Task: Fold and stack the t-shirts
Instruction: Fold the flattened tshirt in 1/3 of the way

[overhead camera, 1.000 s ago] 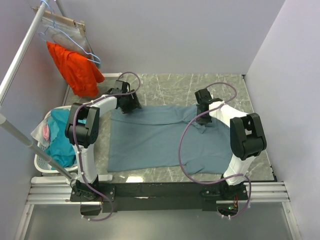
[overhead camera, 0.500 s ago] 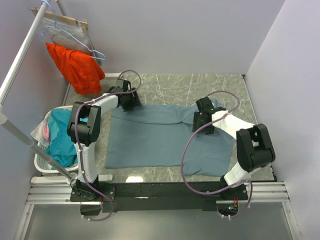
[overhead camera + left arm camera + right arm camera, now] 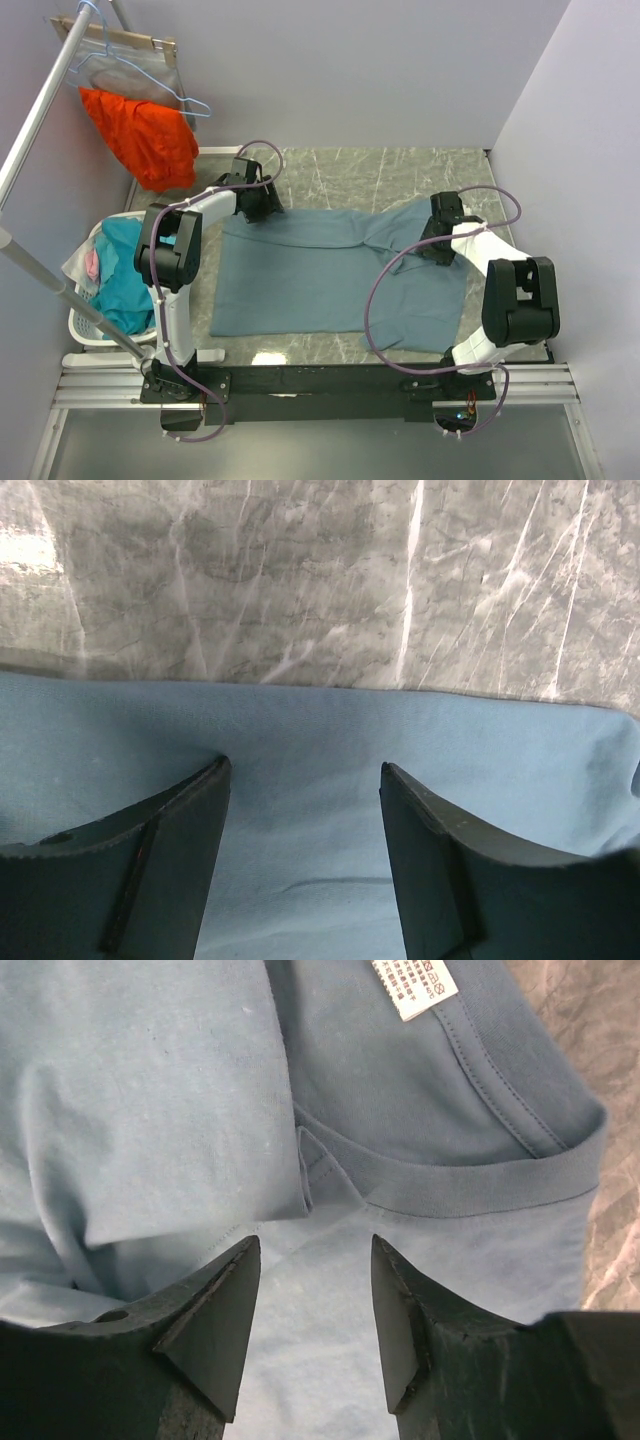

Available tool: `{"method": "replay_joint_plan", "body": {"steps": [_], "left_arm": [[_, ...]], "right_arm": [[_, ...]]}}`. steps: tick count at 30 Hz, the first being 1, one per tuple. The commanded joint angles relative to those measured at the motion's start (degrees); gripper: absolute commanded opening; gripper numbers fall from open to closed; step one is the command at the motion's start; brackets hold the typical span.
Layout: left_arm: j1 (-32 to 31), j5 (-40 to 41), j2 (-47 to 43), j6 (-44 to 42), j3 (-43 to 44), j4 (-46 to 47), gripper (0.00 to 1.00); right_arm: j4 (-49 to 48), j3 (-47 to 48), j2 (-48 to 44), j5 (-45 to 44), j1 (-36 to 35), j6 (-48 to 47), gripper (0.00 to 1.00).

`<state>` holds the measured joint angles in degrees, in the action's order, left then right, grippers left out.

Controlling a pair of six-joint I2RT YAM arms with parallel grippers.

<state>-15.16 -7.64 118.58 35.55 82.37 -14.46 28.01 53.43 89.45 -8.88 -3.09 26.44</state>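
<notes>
Nearest the arm bases, the slate-blue t-shirt [image 3: 300,275] lies spread across the marble table [image 3: 400,170], its near hem fairly straight and its right side rumpled. That rumple is probably why the right gripper [image 3: 315,1250] sits at the shirt's 3 o'clock. Its jaws are parted with nothing pinched, straddling a fold just below the collar [image 3: 480,1185], and the white label [image 3: 415,985] lies beyond at 1 o'clock. From there it could pinch the neck area and pull it flat.

Farther back, the left gripper [image 3: 303,765] is at the shirt's 11 o'clock corner. Its jaws are likewise spread and empty, set over the cloth just inside the far edge, seemingly to take that corner for a fold.

A laundry basket [image 3: 85,325] stands at 9 o'clock, and an orange garment [image 3: 140,135] hangs beyond at 10 o'clock, off the table.
</notes>
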Motion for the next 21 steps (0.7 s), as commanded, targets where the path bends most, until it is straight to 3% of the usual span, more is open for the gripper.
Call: {"method": "replay_joint_plan", "body": {"steps": [1,13,21], "left_arm": [[0.0,2.4,-0.9,-1.9,-1.3,-2.6,0.68],[0.1,3.2,-1.2,-2.2,-0.9,-3.4,0.68],[0.1,3.7,-1.0,-2.2,-0.6,-3.6,0.68]], "right_arm": [[-2.3,-0.4,1.8,-0.1,1.3,1.2,0.54],[-5.2,-0.5,5.5,0.0,2.4,0.5,0.43],[-5.7,1.0,6.5,-0.5,2.5,0.0,0.10]]}}
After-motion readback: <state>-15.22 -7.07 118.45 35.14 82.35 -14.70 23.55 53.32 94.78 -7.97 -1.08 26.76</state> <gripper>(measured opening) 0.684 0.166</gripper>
